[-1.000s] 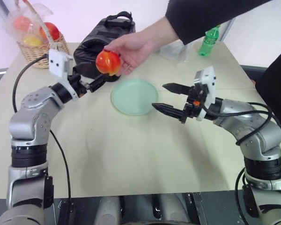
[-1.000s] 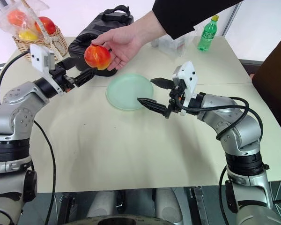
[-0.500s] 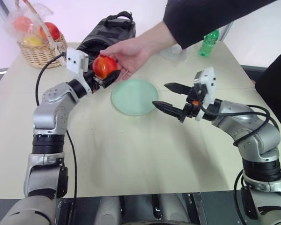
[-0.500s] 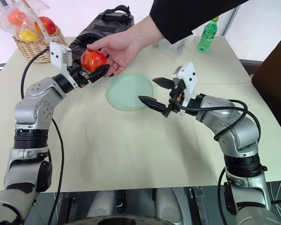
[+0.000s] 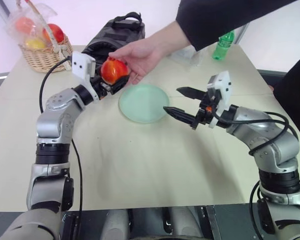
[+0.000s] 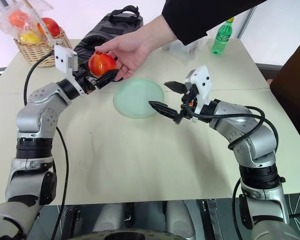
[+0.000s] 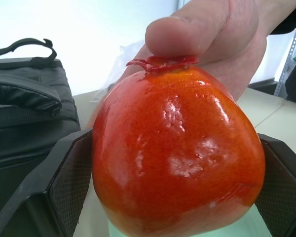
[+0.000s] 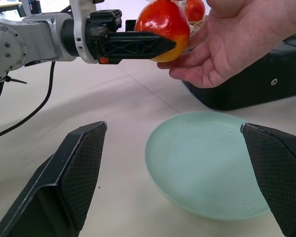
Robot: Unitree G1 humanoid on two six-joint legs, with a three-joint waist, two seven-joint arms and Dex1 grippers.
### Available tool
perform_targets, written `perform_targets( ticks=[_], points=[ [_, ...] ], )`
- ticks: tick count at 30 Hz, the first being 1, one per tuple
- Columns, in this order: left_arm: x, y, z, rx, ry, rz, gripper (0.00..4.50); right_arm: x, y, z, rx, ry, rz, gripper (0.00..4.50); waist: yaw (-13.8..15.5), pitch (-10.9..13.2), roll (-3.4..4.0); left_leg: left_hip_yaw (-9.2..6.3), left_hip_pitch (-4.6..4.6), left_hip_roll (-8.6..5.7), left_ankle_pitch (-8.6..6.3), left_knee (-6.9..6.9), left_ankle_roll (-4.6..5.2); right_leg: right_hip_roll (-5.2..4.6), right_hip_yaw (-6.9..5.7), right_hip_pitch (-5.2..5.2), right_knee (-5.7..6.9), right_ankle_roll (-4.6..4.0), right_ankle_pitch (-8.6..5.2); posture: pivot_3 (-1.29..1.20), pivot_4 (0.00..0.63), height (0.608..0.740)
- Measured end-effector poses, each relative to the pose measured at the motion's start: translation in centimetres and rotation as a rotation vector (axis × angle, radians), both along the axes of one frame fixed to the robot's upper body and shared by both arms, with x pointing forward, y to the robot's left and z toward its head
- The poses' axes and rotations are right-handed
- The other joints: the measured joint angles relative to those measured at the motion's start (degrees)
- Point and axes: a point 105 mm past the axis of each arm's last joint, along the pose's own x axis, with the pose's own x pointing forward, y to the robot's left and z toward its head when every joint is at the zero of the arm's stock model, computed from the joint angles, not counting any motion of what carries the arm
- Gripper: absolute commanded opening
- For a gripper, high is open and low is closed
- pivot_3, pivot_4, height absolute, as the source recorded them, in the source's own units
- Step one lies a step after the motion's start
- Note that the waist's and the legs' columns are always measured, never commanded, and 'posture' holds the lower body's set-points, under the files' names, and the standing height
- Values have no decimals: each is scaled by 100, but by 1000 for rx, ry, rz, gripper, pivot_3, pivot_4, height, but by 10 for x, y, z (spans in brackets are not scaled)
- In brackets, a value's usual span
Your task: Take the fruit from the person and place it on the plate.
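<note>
Nearest the plate (image 5: 143, 102), right hand (image 5: 181, 103) waits with fingers apart, while just beyond its far-left rim left hand (image 6: 103, 76) is clamped on the fruit (image 5: 114, 70), person's hand (image 5: 138, 54) not yet off it: handover underway, transfer and placing remain.

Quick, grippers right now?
Left gripper: shut on the fruit, which the person's hand also holds.
Right gripper: open, holding nothing.

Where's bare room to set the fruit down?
The plate is bare, between the left gripper holding the fruit and the open right gripper. Table in front is bare too. Crowded behind: bag, basket, person's hand.
</note>
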Motion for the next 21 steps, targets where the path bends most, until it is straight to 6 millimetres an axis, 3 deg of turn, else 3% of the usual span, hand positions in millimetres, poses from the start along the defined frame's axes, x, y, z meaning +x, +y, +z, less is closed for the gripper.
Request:
perform_targets(
  ticks=[2,6,7,17,19,21],
  points=[
    [-1,0,2,1,-11,-2,4500,0,0,0,0,0,0,4447,0,0,0,0,0,0,0,0,0,0,0,0,0,0,0,0,150,740],
    [-3,-3,6,-5,-31,-13,3392,0,0,0,-1,0,-1,4500,0,0,0,0,0,0,0,0,0,0,0,0,0,0,0,0,150,740],
    [-3,-4,6,-9,-30,-16,3306,0,0,0,-2,-1,-3,4500,0,0,0,0,0,0,0,0,0,0,0,0,0,0,0,0,150,740],
    [-4,-5,5,-8,-28,-21,3306,0,-1,-3,-1,9,-9,4500,0,0,0,0,0,0,0,0,0,0,0,0,0,0,0,0,150,740],
    [-5,-8,-4,34,1,-24,3306,0,-2,-5,-1,16,-11,4500,-1,0,1,0,0,0,0,0,0,0,1,0,0,0,0,0,150,740],
    [-5,-18,-28,91,72,-42,3306,0,-2,-7,-1,21,-13,4500,4,-1,2,0,0,-1,0,0,0,0,0,1,0,0,0,0,150,740]
  ],
)
